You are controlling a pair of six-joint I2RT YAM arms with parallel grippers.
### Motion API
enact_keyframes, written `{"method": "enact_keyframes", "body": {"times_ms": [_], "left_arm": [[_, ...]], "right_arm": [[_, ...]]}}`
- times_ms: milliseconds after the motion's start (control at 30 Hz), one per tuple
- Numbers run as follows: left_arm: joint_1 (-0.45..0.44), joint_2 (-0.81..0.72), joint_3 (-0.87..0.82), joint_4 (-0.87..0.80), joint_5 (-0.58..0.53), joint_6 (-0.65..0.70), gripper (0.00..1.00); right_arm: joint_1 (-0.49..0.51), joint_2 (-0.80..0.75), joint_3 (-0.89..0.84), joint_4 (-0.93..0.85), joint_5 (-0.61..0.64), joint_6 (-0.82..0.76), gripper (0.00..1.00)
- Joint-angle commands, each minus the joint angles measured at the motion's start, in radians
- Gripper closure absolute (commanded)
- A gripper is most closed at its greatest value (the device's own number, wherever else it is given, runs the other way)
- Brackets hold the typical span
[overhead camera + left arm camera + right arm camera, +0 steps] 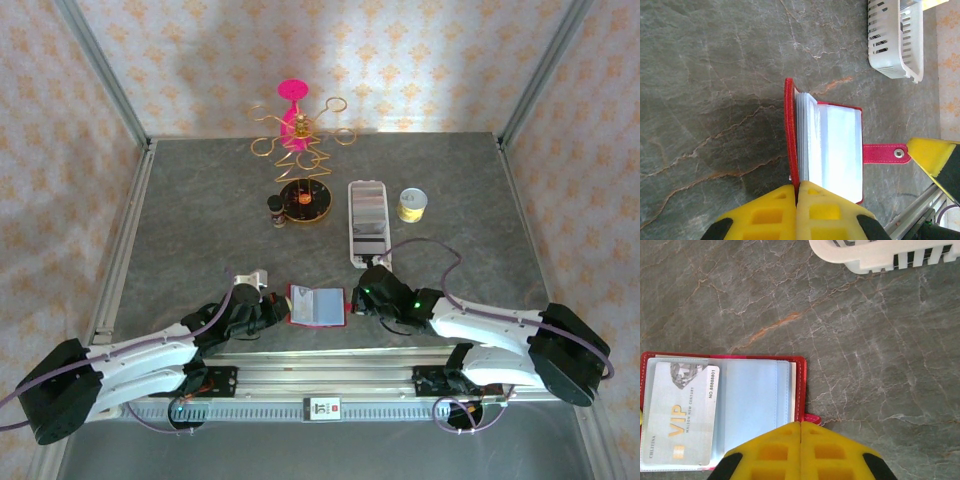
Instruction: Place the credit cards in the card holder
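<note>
The red card holder (318, 306) lies open on the grey table between my two grippers. Its clear pockets (840, 145) face up. A pale card printed VIP (682, 412) sits in the left pocket of the card holder (755, 400). My left gripper (796, 186) is shut on the raised red cover, which stands on edge between the yellow fingers. My right gripper (801, 423) is shut, its tips right over the red snap tab (885, 153). In the top view the left gripper (278, 312) and right gripper (358, 300) flank the holder.
A long white perforated tray (366, 222) lies just beyond the right gripper, with something grey in it. A yellow roll (411, 204) stands to its right. A gold wire stand with a pink top (298, 125) and a small dark bottle (276, 210) are farther back.
</note>
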Motion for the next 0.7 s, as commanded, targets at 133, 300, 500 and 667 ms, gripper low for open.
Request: {"method": "enact_keyframes", "body": {"times_ms": [133, 300, 500, 667], "left_arm": [[-0.008, -0.033, 0.068, -0.014, 0.021, 0.026, 1.0], [-0.017, 0.012, 0.077, 0.156, 0.113, 0.022, 0.65], [-0.1, 0.232, 0.183, 0.319, 0.142, 0.025, 0.64], [-0.153, 0.425, 0.237, 0.471, 0.165, -0.002, 0.69]], "right_arm": [[0.004, 0.003, -0.031, 0.01, -0.001, 0.007, 1.0], [0.003, -0.002, -0.071, 0.072, -0.021, 0.03, 1.0], [0.003, -0.02, -0.114, 0.121, -0.021, 0.052, 1.0], [0.003, -0.055, -0.146, 0.142, -0.014, 0.072, 1.0]]}}
